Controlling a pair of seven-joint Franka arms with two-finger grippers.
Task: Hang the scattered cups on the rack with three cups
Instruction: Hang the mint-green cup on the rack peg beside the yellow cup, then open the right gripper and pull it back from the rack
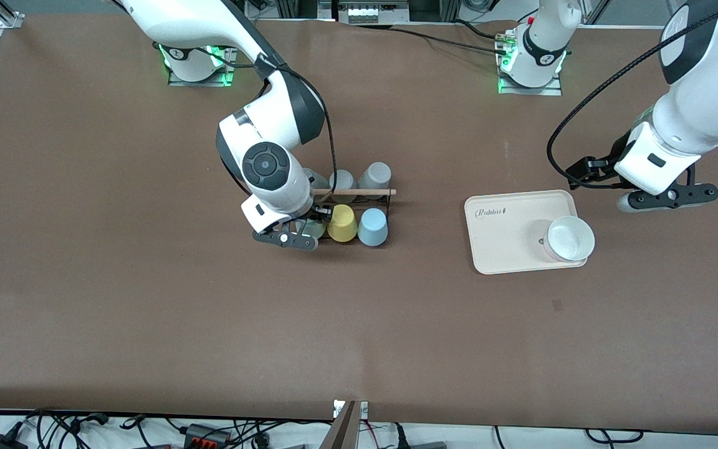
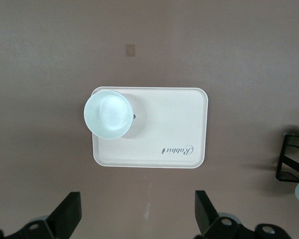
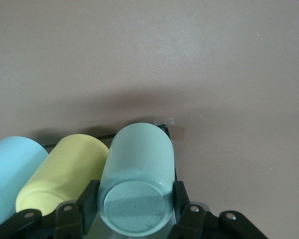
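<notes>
The right gripper (image 3: pixel 134 211) pinches the mint cup (image 3: pixel 137 184) on the rack (image 1: pixel 359 198), beside the yellow cup (image 1: pixel 342 222) and blue cup (image 1: pixel 373 227). Hanging looks nearly done; release remains. The left gripper (image 2: pixel 137 219) waits spread over the tray (image 2: pixel 174 124).
</notes>
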